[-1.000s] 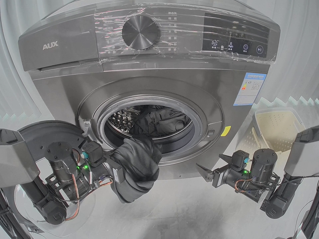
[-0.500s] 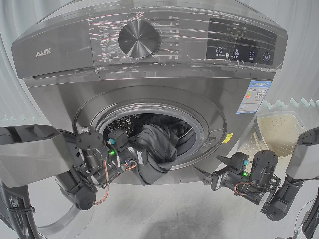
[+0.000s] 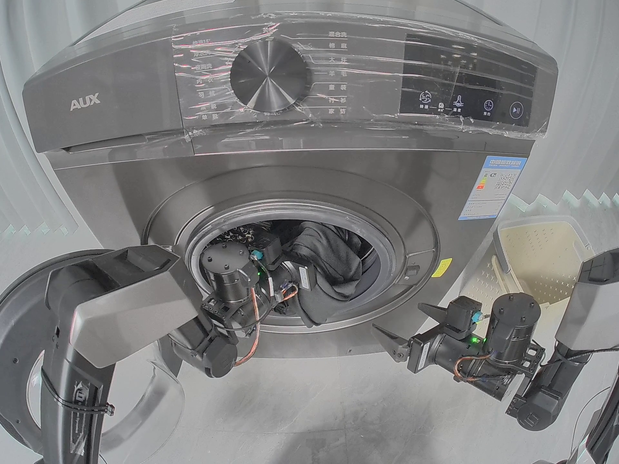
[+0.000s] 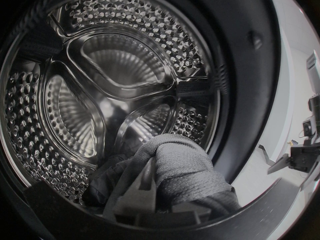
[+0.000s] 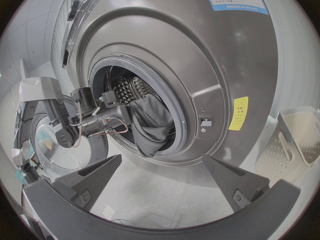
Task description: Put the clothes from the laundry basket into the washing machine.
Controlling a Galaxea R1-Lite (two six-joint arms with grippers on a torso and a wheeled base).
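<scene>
My left gripper (image 4: 165, 197) is shut on a dark grey garment (image 3: 330, 260) and holds it in the mouth of the washing machine (image 3: 290, 182). The cloth (image 4: 185, 170) is draped over the fingers, partly inside the steel drum (image 4: 110, 67) and partly hanging over the door seal. More dark clothing (image 4: 101, 184) lies low in the drum. My right gripper (image 3: 404, 322) hangs open with nothing in it, below and to the right of the opening; its open fingers (image 5: 100, 174) frame the garment (image 5: 150, 125) in the right wrist view.
The machine's round door (image 3: 26, 330) stands swung open at the left, beside my left arm. A cream laundry basket (image 3: 541, 252) sits on the floor to the machine's right, behind my right arm. Pale floor lies in front of the machine.
My left arm has moved the garment from in front of the door rim down into the drum opening and pushed it further in. The right arm has barely moved.
</scene>
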